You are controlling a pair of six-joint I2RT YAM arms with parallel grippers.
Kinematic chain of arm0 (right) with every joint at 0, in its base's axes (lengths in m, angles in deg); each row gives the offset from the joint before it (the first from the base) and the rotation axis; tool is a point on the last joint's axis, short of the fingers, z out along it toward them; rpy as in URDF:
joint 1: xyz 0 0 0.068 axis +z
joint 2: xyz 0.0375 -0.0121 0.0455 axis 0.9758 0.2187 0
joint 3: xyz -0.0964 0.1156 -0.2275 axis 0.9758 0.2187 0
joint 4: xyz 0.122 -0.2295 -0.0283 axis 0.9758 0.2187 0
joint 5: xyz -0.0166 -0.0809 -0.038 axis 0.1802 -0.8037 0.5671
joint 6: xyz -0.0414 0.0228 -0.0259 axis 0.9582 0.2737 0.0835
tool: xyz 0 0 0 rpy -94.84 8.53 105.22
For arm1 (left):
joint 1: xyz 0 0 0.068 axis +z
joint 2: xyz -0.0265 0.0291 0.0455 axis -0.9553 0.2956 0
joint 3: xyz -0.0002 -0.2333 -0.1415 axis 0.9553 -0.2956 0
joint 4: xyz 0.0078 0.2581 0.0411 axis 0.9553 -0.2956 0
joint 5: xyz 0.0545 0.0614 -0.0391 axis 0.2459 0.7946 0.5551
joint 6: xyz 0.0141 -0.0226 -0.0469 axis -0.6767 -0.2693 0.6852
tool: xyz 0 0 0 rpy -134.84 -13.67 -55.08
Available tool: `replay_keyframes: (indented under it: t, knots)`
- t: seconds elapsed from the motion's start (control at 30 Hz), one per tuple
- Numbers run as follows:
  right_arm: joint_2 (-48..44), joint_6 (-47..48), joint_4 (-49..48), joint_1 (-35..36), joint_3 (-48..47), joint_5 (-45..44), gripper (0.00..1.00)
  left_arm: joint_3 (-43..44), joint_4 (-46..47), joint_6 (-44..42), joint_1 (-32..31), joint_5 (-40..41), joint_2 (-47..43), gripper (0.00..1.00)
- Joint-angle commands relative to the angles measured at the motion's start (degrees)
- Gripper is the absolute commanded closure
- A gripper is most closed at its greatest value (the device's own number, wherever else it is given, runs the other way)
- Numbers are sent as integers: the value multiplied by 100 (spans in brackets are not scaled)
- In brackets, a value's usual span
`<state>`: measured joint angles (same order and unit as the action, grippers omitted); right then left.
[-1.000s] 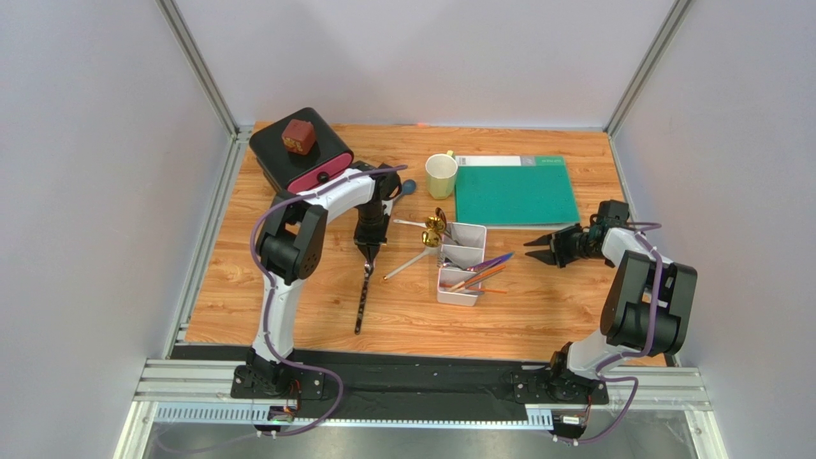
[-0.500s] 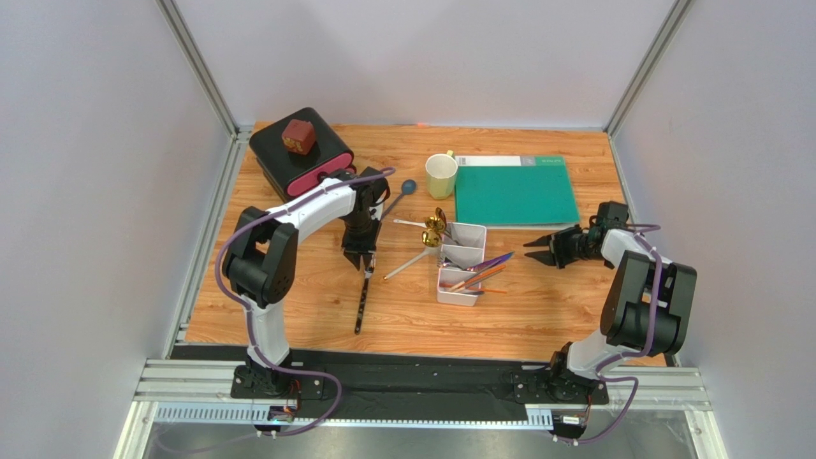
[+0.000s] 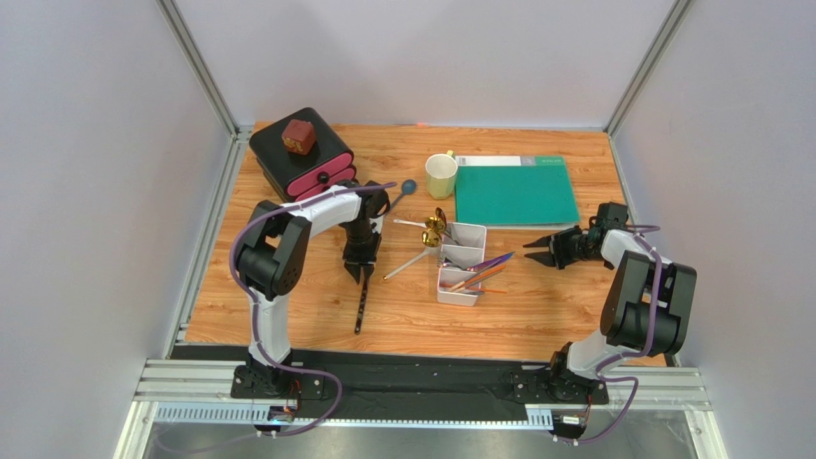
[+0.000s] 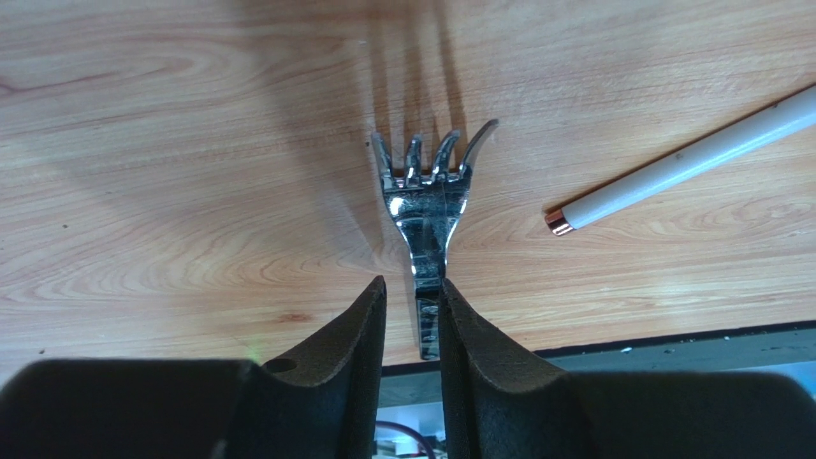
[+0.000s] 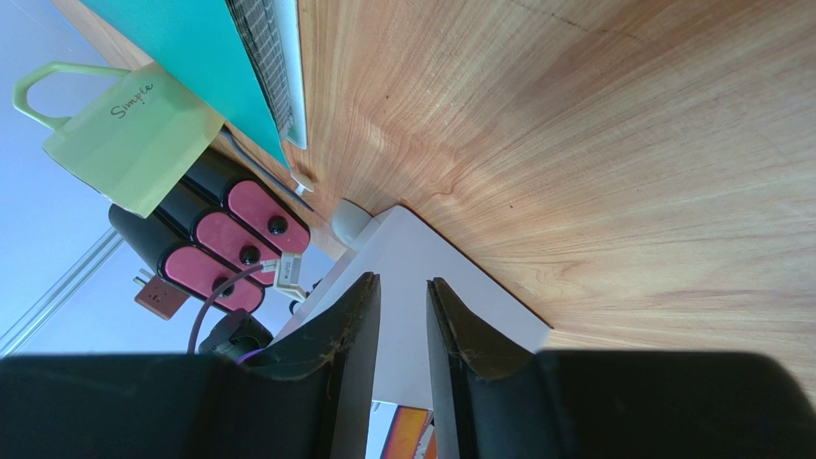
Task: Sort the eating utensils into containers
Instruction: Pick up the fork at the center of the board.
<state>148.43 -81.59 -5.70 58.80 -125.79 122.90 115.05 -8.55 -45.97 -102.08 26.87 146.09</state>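
Overhead view of a wooden table (image 3: pixel 536 316) with two robot arms reaching in from its near edge. The left gripper (image 3: pixel 360 275) points down at the far end of a silver fork (image 3: pixel 361 308), which lies flat on the wood to the left of a small white divided tray (image 3: pixel 458 298). In the left wrist view its jaws stand a little apart, astride the fork's neck just behind the tines. A sliver of wood shows between one finger and the metal, and the other finger is too close to tell whether it touches. The handle shows between the fingers there. A white-handled utensil (image 3: pixel 407 265) lies slanted between the fork and the tray, its far end lost among a cluster of gold utensils (image 3: pixel 435 229) at the tray's far left corner. Those gold pieces overlap too much to count or name. Inside the tray, iridescent purple utensils (image 3: pixel 493 260) and orange-brown sticks (image 3: pixel 479 278) poke out over the right wall. Which compartment each sits in is hard to make out. A blue spoon (image 3: pixel 409 187) shows its bowl and part of its handle, with the rest behind the left arm. The right gripper (image 3: pixel 528 257) sits right of the tray, pointing at it, jaws apart and empty. It is held clear of the wood. Farther back are a pale mug (image 3: pixel 441 175), a green mat (image 3: pixel 515 194) and a black box with pink drawers (image 3: pixel 302 158).
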Motion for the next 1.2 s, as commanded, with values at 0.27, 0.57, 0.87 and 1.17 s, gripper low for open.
replay_keyframes:
  t: [0.27, 0.57, 0.87, 1.17]
  knots:
    - [13, -35, -36, -15, -166, 136, 70, 155, 112, 112, -113, -78, 320, 69]
    - [66, -26, -36, -15, -228, 110, 70, 277, 121, 121, -113, 186, 672, 93]
    - [-13, -70, -53, -7, -184, 48, 70, 24, 287, 103, -131, 256, 85, 100]
    - [-154, -508, -212, 169, -113, -58, 70, -312, 849, 524, -157, 757, -1849, 100]
